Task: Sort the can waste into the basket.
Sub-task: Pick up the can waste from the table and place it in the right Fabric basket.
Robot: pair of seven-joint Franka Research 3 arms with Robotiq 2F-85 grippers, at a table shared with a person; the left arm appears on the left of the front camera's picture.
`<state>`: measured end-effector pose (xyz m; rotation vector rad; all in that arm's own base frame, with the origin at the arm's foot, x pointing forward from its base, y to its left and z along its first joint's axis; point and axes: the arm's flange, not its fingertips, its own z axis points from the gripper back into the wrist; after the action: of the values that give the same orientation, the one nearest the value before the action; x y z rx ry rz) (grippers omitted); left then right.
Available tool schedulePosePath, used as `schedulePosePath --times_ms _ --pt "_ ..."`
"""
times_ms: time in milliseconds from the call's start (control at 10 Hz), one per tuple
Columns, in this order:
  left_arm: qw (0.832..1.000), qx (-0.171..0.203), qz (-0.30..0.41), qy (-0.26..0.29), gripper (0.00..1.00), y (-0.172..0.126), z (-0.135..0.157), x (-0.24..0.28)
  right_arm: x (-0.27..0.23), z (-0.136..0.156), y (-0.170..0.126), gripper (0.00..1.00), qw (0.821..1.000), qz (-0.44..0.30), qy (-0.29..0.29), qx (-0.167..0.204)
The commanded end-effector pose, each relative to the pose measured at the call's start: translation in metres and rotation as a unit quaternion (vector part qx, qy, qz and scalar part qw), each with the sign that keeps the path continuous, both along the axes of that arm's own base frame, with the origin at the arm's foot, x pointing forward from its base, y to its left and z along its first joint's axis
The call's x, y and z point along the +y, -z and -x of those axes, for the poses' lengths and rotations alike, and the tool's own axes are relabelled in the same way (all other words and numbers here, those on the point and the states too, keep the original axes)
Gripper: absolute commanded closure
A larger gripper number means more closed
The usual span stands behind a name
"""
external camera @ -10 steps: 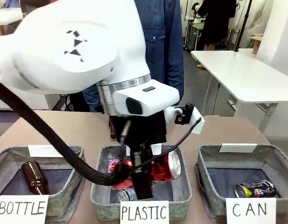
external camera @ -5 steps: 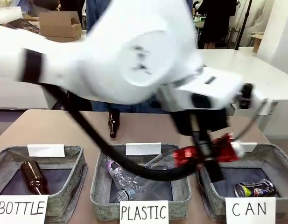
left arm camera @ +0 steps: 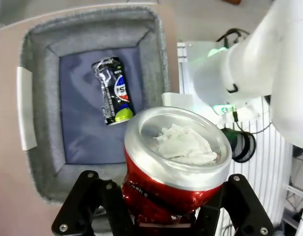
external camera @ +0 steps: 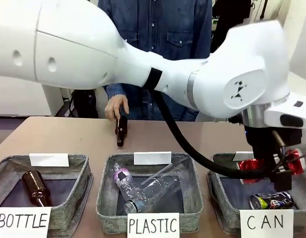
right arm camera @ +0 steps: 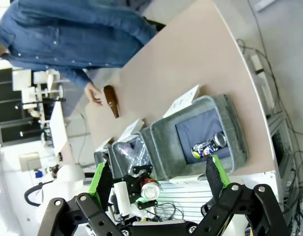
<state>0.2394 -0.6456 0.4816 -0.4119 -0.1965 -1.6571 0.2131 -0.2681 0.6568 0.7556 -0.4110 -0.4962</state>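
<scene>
Your left gripper (external camera: 276,171) has carried the red can (external camera: 272,164) away from the middle basket (external camera: 150,220), where it was a second ago, over to the right end of the table (external camera: 93,136). It is clamped on the can, which now hangs above the "CAN" basket (external camera: 219,198), near its front edge. The black can (external camera: 271,201) already lies inside. I think you only need to let go. Your right gripper (right arm camera: 158,184) is wide open and holds nothing.

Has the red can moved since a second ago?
Yes. The red can, clamped in the left gripper, has gone from above the PLASTIC basket rightwards to above the CAN basket.
</scene>
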Motion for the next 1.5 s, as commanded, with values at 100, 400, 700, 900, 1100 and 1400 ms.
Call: schedulePosePath --times_ms 100,400,700,900,1100,1400 --pt "0.999 -0.031 0.006 -0.029 1.00 -0.015 -0.001 -0.003 0.000 0.000 0.000 0.00 1.000 0.000 -0.001 0.000" --pt "0.997 -0.066 0.015 -0.022 0.00 -0.014 -0.001 -0.005 0.000 0.000 0.000 0.00 1.000 0.000 -0.001 0.000" --pt "0.996 -0.079 0.018 -0.025 0.17 -0.013 -0.002 -0.005 0.000 0.000 0.000 0.00 1.000 0.000 -0.001 0.000" --pt "0.997 -0.076 0.017 -0.026 0.00 -0.013 -0.003 -0.004 0.000 0.000 0.000 0.00 1.000 0.000 -0.001 0.000" --pt "0.997 -0.076 0.018 -0.027 0.00 -0.015 -0.004 -0.002 0.000 0.000 0.000 0.00 1.000 0.000 -0.001 0.000" --pt "0.996 -0.079 0.026 -0.037 0.00 -0.028 -0.002 0.017 0.000 0.000 0.000 0.00 1.000 0.000 -0.001 0.000"
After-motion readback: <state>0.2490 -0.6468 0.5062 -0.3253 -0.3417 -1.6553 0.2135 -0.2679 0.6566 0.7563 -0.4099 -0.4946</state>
